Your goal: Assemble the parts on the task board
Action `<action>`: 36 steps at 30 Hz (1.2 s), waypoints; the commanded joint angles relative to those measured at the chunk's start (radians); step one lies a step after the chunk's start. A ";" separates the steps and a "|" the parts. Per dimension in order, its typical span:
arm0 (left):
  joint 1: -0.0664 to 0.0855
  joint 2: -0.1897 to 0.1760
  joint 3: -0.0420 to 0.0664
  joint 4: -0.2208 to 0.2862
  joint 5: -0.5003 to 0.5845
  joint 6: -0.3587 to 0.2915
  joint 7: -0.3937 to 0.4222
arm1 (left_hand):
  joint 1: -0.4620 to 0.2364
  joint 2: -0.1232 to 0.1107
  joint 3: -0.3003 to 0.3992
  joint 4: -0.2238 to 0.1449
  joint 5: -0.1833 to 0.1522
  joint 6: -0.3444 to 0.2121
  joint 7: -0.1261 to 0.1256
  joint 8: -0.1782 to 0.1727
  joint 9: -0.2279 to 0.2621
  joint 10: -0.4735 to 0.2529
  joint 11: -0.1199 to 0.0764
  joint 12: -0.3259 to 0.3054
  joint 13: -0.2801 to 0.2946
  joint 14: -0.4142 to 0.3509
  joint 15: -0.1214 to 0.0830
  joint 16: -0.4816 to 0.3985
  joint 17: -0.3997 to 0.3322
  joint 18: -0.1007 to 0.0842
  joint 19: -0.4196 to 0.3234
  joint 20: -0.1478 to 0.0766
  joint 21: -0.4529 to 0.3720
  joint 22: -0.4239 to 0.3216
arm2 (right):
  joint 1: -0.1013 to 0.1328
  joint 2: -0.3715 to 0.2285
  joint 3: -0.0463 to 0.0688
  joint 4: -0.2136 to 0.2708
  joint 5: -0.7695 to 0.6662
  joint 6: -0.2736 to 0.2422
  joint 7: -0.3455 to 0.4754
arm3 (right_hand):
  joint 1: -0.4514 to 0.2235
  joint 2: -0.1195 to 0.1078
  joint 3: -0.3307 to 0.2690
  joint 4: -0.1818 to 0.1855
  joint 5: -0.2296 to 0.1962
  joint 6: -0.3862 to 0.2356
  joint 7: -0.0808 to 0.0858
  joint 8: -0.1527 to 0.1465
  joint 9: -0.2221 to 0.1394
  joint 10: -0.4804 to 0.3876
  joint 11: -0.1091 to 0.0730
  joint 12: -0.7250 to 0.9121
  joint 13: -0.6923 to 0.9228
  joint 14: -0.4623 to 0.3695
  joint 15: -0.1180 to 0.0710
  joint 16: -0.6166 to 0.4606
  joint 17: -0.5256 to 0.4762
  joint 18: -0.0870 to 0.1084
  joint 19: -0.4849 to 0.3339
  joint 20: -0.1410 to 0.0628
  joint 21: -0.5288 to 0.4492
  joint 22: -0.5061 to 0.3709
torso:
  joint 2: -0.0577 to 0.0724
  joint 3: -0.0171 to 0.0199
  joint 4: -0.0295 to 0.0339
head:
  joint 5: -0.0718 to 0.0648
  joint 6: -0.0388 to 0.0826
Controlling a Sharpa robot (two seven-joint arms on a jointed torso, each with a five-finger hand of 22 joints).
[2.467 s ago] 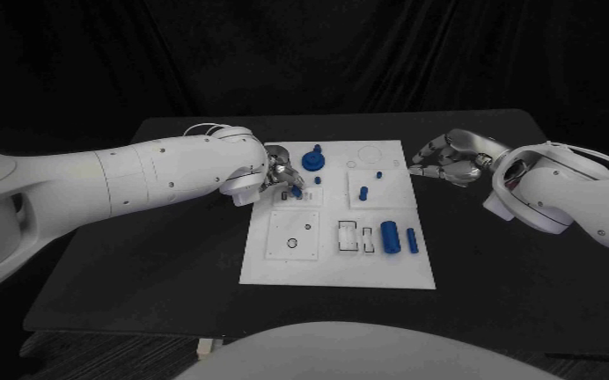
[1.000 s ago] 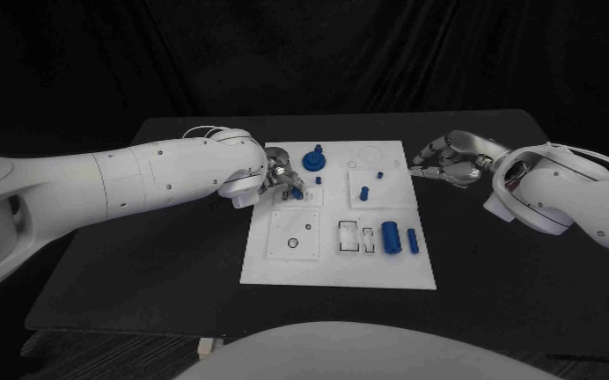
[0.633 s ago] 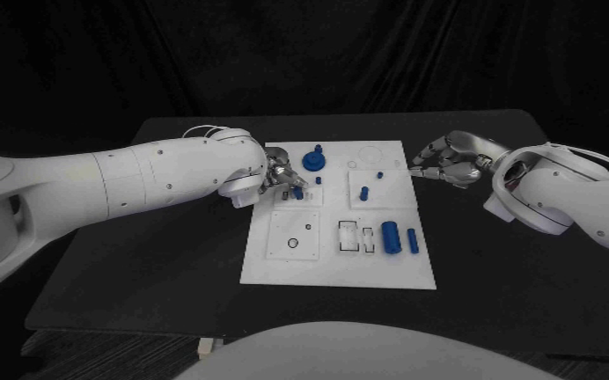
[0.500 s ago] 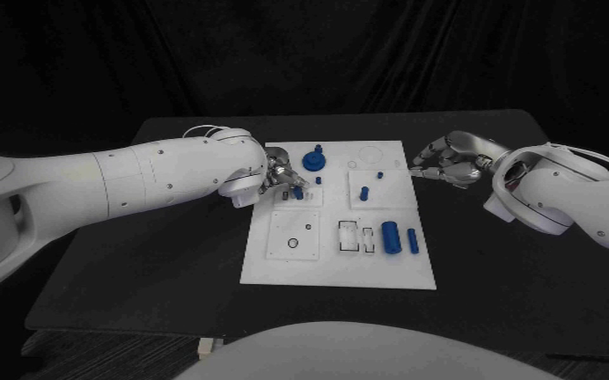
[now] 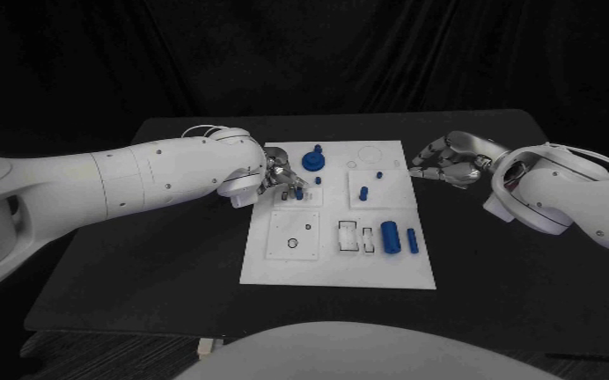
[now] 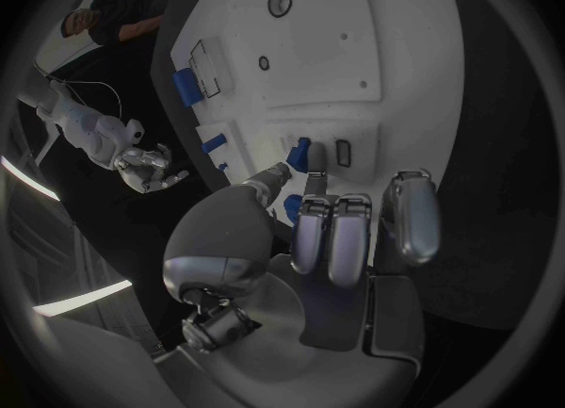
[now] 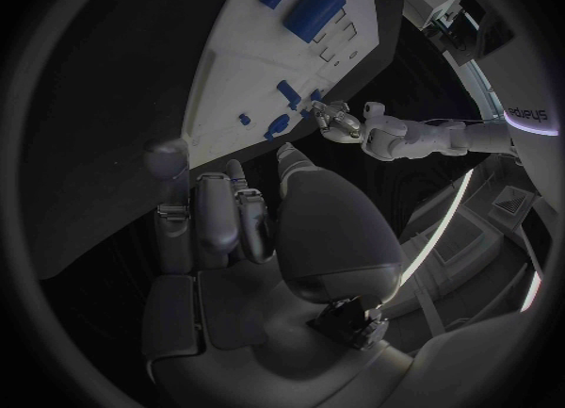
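Observation:
The white task board [image 5: 336, 267] lies in the middle of the black table. My left hand [image 5: 279, 178] is over the board's far left part and pinches a small blue part [image 5: 297, 192] between thumb and a finger. In the left wrist view that blue part [image 6: 299, 154] sits at the fingertips of the left hand [image 6: 330, 238], right beside a small rectangular slot [image 6: 343, 152] in the board [image 6: 389, 50]. My right hand [image 5: 444, 162] hovers just off the board's far right corner and holds nothing, its fingers loosely bent. The right hand [image 7: 235, 229] has the board [image 7: 224, 69] to its left.
On the board a blue knob [image 5: 313, 162] stands at the far edge, and a blue peg [image 5: 363, 193] stands near the middle. A thick blue cylinder [image 5: 391, 237] and a thin one [image 5: 411, 239] lie at the right. Rectangular recesses [image 5: 348, 235] lie beside them.

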 commanded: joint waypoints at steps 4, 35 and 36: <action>-0.009 -0.004 -0.007 0.003 -0.024 0.033 -0.021 | 0.034 0.009 -0.061 0.013 0.001 -0.029 -0.014 0.115 0.075 0.094 -0.008 -0.004 0.252 0.084 -0.006 -0.002 0.232 0.002 0.003 -0.005 -0.008 0.063 | -0.006 0.000 0.001 -0.002 -0.001 0.005 -0.014 | 0.007 0.004 -0.004 0.000 0.003 0.003 0.002 -0.005 -0.001 -0.004 0.000 -0.006 0.099 0.002 0.006 -0.003 0.000 0.006 -0.005 0.000 -0.005 0.061 | 0.000 -0.0004 -0.0011 | 0.004 0.000; -0.010 -0.019 -0.007 0.019 -0.051 0.045 0.067 | 0.139 0.017 -0.099 -0.008 0.061 -0.114 -0.044 0.330 0.377 0.092 -0.032 -0.005 0.250 0.082 -0.026 -0.004 0.232 0.004 -0.001 -0.023 -0.032 0.078 | -0.014 0.001 0.001 -0.009 -0.001 0.002 -0.011 | 0.006 0.004 -0.005 0.000 0.003 0.003 0.003 -0.006 -0.002 -0.005 0.001 -0.007 0.097 0.001 0.007 -0.005 -0.003 0.007 -0.005 0.000 -0.011 0.059 | 0.000 -0.0001 -0.0002 | -0.003 0.000; -0.010 -0.020 -0.007 0.021 -0.051 0.046 0.067 | 0.142 0.017 -0.097 -0.011 0.061 -0.114 -0.044 0.329 0.377 0.092 -0.032 -0.005 0.250 0.082 -0.026 -0.004 0.232 0.004 -0.001 -0.024 -0.033 0.078 | -0.015 0.001 0.001 -0.009 -0.001 0.002 -0.011 | 0.006 0.004 -0.005 0.000 0.003 0.003 0.003 -0.006 -0.002 -0.005 0.001 -0.007 0.097 0.001 0.007 -0.005 -0.003 0.007 -0.005 0.000 -0.011 0.059 | 0.001 -0.0001 -0.0001 | -0.003 0.000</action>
